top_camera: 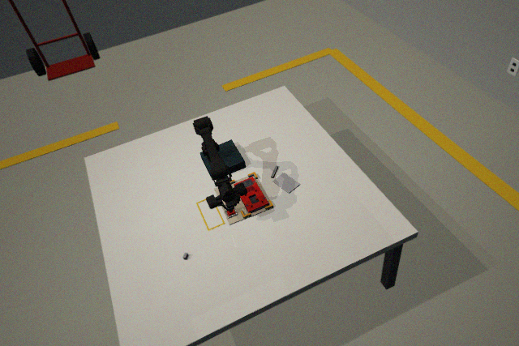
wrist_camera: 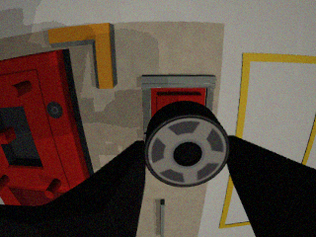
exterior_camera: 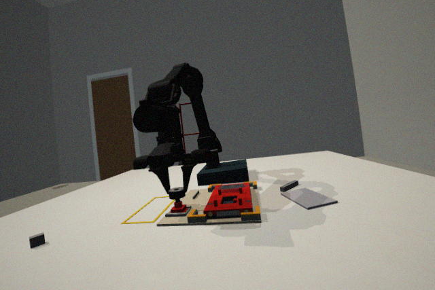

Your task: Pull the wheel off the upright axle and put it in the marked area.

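Pulling wheel: the wheel point(exterior_camera: 177, 194) point(wrist_camera: 171, 165) is near the top of the axle point(exterior_camera: 178, 200), above the small red base point(top_camera: 230, 212) point(exterior_camera: 179, 207) point(wrist_camera: 160, 99). Whether its hole is wholly free, I cannot tell.

Fingers point(top_camera: 229, 207) point(exterior_camera: 177, 191): they are clenched on the wheel, one on each side of its rim, so squeezing harder seems not needed.

Axle: below the wheel a short dark part is visible in the exterior view. The pull should go straight up, slowly and without tilt, because a leaning wheel could jam and drag the base.

Red base: it sits upright under the wheel. I would look for a visible gap over the axle tip before any move to the side.

Marked area: the yellow outline point(top_camera: 203, 215) point(exterior_camera: 137, 223) point(wrist_camera: 243, 94) lies just beside the board, and the wheel is not yet inside. After clearing, a short sideways carry should be enough, away from the orange bracket point(top_camera: 246, 214) point(exterior_camera: 196, 216) point(wrist_camera: 105, 59).

Tabletop point(top_camera: 272, 258) point(exterior_camera: 175, 262) point(wrist_camera: 272, 20): the wheel should come down flat here, well within the lines, then the fingers spread evenly and rise straight, touching nothing.
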Robot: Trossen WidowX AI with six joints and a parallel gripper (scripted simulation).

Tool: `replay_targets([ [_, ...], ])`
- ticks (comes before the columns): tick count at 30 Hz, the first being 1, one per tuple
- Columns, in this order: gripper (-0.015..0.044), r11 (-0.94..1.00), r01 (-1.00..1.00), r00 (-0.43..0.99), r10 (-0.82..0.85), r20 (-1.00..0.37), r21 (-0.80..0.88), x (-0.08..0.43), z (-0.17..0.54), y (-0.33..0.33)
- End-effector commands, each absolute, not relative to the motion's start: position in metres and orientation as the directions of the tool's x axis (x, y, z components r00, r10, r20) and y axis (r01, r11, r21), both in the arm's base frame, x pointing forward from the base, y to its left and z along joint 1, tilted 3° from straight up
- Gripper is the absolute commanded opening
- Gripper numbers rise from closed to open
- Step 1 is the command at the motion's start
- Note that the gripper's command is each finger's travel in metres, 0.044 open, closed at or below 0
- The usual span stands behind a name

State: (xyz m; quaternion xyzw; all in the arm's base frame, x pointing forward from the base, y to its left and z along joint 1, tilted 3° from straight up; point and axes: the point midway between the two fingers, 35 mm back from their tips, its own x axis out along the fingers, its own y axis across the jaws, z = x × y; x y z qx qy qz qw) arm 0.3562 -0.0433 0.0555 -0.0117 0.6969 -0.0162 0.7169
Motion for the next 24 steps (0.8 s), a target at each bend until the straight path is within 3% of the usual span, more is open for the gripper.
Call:
replay_targets([
  [1,0.0000,0.999,0.010,0.038,-0.043,-0.998,-0.043,0.3575,0.0614,-0.0433],
  [24,0.0000,0.999,0.010,0.039,-0.045,-0.998,-0.044,0.3569,0.0690,-0.0429],
])
